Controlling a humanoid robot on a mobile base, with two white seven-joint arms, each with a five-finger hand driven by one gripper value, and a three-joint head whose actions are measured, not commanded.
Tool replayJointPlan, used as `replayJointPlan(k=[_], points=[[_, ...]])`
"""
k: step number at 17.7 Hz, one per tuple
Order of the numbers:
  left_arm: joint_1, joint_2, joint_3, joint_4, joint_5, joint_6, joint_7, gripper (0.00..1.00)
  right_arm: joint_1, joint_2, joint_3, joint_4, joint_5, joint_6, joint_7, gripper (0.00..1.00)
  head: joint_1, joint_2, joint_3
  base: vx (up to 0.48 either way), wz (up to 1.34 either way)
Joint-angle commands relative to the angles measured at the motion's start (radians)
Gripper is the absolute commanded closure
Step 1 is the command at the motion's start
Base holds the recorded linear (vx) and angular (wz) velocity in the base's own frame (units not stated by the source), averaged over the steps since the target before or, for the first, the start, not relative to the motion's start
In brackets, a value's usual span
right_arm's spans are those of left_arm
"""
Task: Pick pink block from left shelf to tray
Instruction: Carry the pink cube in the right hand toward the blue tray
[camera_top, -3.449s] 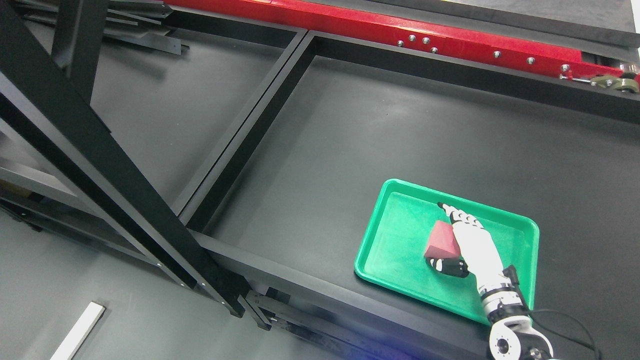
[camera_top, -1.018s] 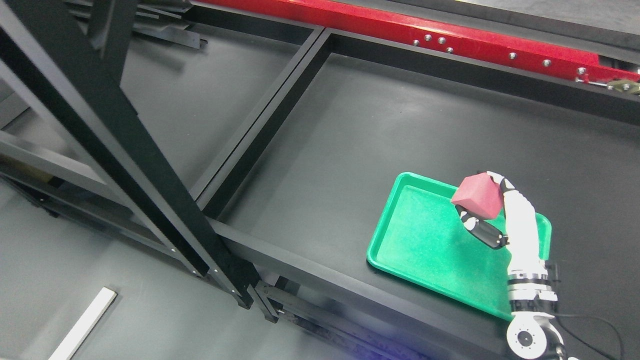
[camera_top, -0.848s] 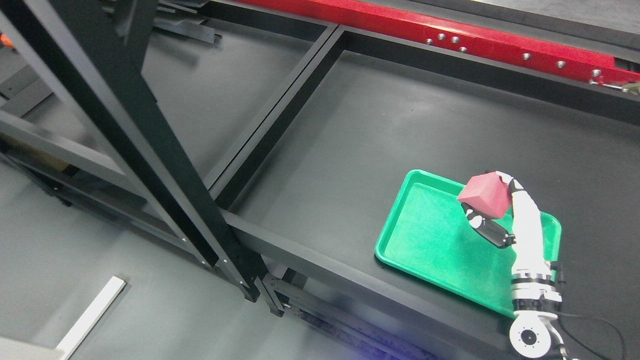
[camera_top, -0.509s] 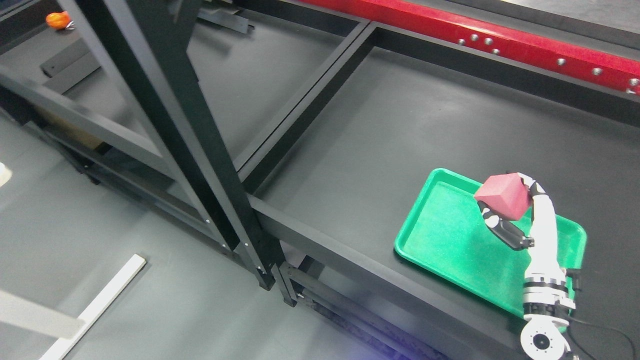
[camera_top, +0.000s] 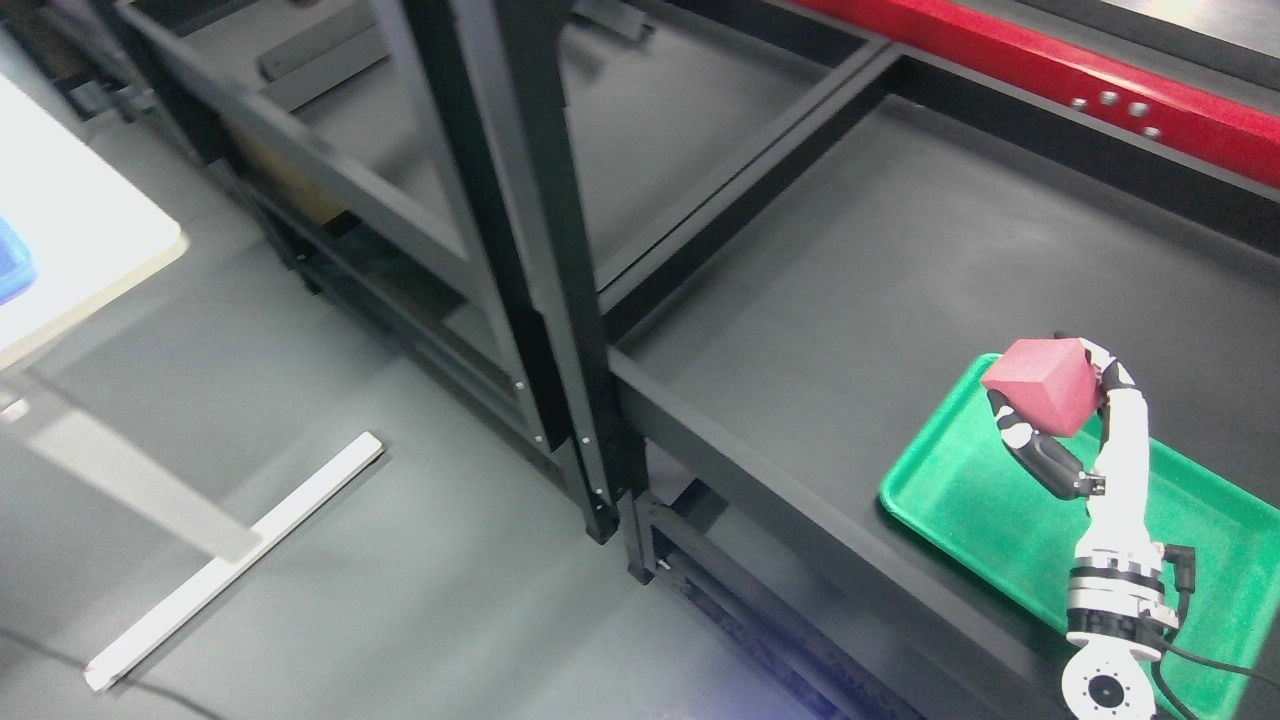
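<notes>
Pink block (camera_top: 1045, 385), held clear above the far-left part of the green tray (camera_top: 960, 500), gripped between the thumb and fingers (camera_top: 1040, 455) of the right hand (camera_top: 1075, 420), whose white forearm rises from the lower right edge. The tray lies on a black shelf (camera_top: 850, 300) surface. Beyond it runs a red beam (camera_top: 1100, 90); at far left, a white table (camera_top: 70, 240) corner and a white strip (camera_top: 230, 560) on the grey floor.
</notes>
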Motion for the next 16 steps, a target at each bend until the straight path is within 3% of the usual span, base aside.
replayJointPlan(k=[1, 16], points=[[0.009, 0.017, 0.0, 0.0, -0.002, -0.001, 0.001, 0.0, 0.006, -0.013, -0.03, -0.048, -0.03, 0.004, -0.002, 0.93, 0.0, 0.0, 0.0, -0.093, 0.54], [0.009, 0.017, 0.0, 0.0, -0.002, -0.001, 0.001, 0.0, 0.029, -0.013, -0.059, -0.05, -0.059, -0.022, 0.006, 0.91, 0.0, 0.0, 0.0, -0.103, 0.61]])
